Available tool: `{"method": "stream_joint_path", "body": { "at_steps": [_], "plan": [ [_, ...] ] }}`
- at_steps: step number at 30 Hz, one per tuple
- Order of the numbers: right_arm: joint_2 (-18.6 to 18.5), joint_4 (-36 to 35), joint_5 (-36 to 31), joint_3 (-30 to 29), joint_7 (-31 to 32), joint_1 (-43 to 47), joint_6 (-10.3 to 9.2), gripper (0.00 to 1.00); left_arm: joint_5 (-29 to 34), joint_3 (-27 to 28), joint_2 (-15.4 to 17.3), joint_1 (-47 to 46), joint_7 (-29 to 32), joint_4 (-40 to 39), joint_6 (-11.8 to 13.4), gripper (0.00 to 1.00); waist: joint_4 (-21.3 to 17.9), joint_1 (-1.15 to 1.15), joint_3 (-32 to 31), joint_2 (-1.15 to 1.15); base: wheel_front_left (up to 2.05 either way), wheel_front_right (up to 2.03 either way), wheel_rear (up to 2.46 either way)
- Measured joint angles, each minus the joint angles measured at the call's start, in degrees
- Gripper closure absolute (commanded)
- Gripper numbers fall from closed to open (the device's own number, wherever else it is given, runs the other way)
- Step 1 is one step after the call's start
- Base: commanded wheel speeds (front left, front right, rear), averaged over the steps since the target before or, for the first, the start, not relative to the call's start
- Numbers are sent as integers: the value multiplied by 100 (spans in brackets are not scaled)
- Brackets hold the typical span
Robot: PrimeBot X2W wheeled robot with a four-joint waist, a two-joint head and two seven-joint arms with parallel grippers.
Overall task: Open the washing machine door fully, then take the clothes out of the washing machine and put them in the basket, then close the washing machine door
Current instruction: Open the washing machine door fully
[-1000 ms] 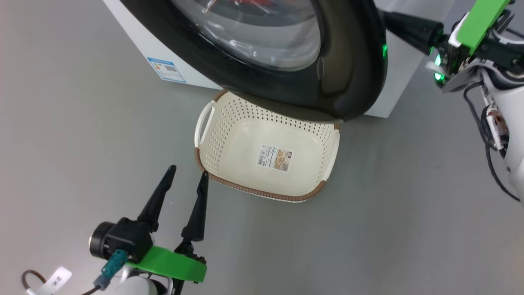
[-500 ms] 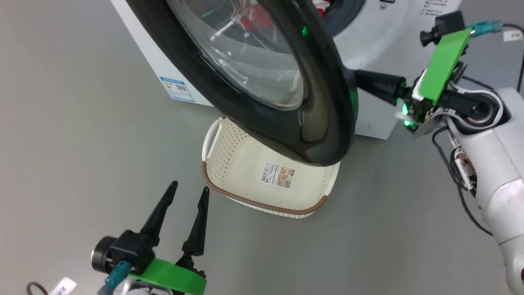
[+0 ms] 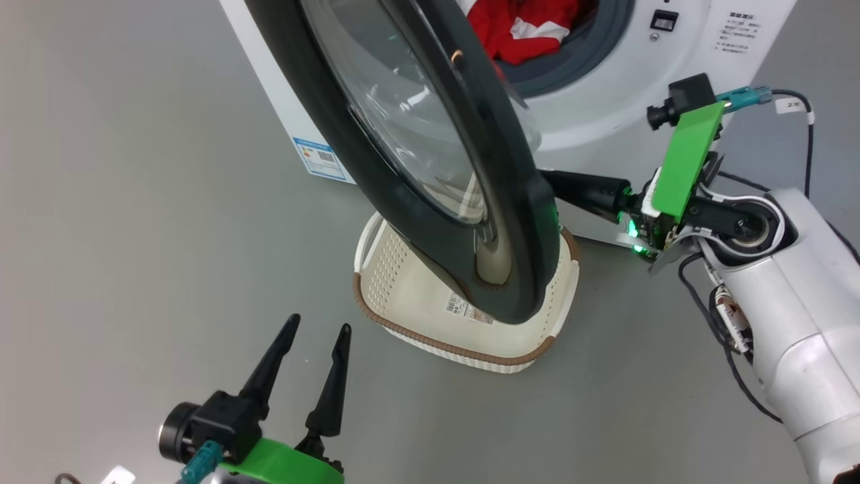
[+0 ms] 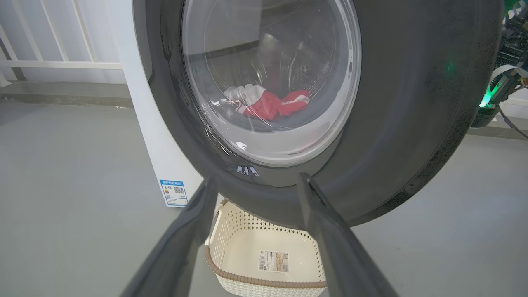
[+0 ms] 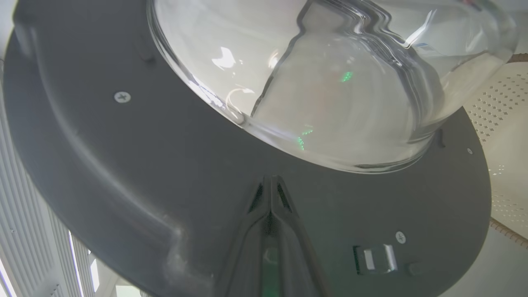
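**A:** How do things stand?

**B:** The washing machine door (image 3: 410,225) is part-way open, swung out over the basket (image 3: 470,349) on the floor. The right gripper (image 5: 270,185) has its fingers together, tips against the door's inner face just below the glass bowl. The left gripper (image 3: 321,323) hangs low, fingers apart, holding nothing.

**A:** And the clothes?

**B:** The clothes (image 3: 524,27) lie in the drum of the washing machine (image 3: 605,101).

**A:** What could go wrong?

**B:** It's a push, not a grip. The tips could skid across that smooth face onto the glass, and the door might swing back. The door's bottom edge also looks close to the basket rim. I can't tell whether it clears, so it may knock the basket aside.
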Motion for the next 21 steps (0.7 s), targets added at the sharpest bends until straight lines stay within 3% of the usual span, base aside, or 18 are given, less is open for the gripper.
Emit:
{"method": "stream_joint_path", "body": {
  "at_steps": [21],
  "plan": [
    [376, -368, -253, 360, 277, 305, 0, 100, -94, -67, 1, 57, 0, -41, 16, 0, 425, 0, -43, 0, 0, 0, 0]
  ]
}}
